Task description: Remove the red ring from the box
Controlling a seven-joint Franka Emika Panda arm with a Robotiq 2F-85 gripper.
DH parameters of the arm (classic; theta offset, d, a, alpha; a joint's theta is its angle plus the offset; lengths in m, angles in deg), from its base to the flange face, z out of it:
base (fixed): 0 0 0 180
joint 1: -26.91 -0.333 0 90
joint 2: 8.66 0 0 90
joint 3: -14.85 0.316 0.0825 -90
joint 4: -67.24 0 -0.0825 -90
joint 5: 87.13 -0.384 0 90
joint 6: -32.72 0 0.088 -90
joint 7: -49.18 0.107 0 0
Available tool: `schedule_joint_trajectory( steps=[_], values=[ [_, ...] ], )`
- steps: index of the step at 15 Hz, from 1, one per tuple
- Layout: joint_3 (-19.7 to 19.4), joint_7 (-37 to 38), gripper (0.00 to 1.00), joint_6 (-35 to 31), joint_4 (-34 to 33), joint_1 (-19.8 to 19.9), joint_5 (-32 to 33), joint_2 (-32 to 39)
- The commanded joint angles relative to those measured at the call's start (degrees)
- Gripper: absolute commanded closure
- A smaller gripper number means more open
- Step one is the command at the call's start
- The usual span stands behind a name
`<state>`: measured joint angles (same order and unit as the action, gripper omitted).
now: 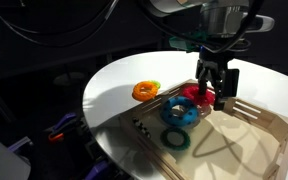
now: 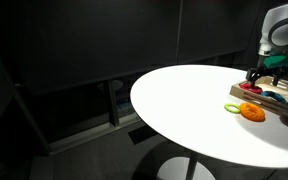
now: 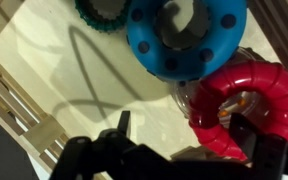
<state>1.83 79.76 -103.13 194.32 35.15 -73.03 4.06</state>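
Note:
The red ring (image 1: 195,97) lies at the far side of the plywood box (image 1: 256,132), beside a blue ring (image 1: 180,112) and a teal ring (image 1: 176,137). My gripper (image 1: 208,86) is down over the red ring. In the wrist view the gripper (image 3: 184,130) is open. One finger is above the box floor outside the red ring (image 3: 252,100) and the other is at its hole, so the ring's side lies between them. The blue ring (image 3: 184,40) touches the red one. In an exterior view the gripper (image 2: 260,76) hangs over the box (image 2: 286,98).
An orange ring (image 1: 145,91) lies on the round white table (image 1: 114,85) outside the box, also seen in an exterior view (image 2: 250,111). The teal ring (image 3: 104,10) sits at the wrist view's top. The box's slatted side (image 3: 14,100) runs along the left.

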Motion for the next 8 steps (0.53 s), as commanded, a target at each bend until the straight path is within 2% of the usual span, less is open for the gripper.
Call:
schedule_joint_trajectory(
  steps=[1,2,3,4,5,6,8],
  values=[
    [-0.9,0.7,0.00,0.6,0.4,-0.9,0.5,0.2],
    [-0.9,0.9,0.00,0.5,0.5,-1.0,0.6,0.3],
    [-1.0,1.2,0.23,0.4,0.5,-1.1,0.7,0.5],
    [-0.8,1.8,0.26,0.1,-0.3,-1.4,0.6,1.7],
    [-0.4,2.4,0.34,-0.3,-1.8,-1.8,0.2,3.8],
    [-0.7,1.4,0.42,0.3,0.3,-1.4,-0.4,1.1],
    [-1.0,1.6,0.60,0.4,0.0,-1.7,-0.4,1.2]
  ],
)
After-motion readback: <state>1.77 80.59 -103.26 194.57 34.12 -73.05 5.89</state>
